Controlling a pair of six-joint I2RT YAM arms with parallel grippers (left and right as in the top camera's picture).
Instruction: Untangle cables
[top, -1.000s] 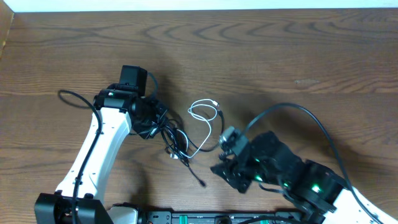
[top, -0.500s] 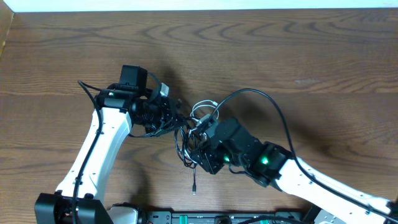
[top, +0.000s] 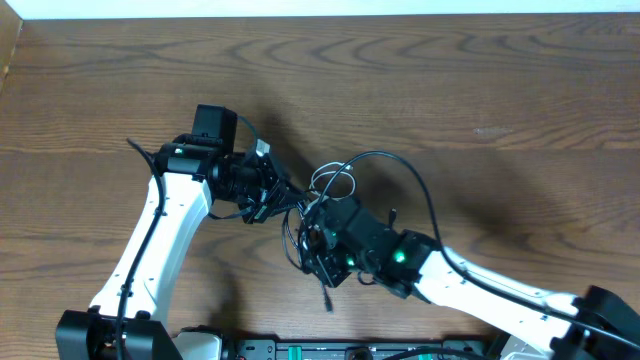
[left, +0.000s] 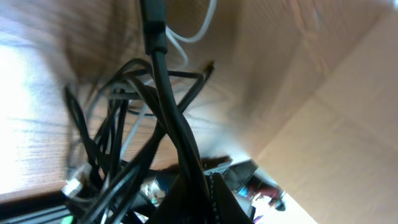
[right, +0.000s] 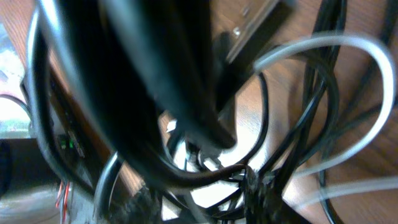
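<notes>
Cables (top: 292, 228) are bunched in a black knot on the wooden table (top: 480, 90), strung directly between my two claws. From overhead I see the left claw (top: 278, 193) meeting the knot on one side and the right claw (top: 316, 238) buried in it on the other. I cannot tell how far either pair of jaws is parted. The knot's long axis runs diagonally from the left claw down to the right one. A white cable (top: 335, 178) loops just beyond the right claw, and a loose black end (top: 325, 298) trails out below it toward the near edge. Both wrist views show a metal connector (left: 74, 184) low among the strands. The right wrist view gives me blurred black cable close up, with the white loop arcing past.
</notes>
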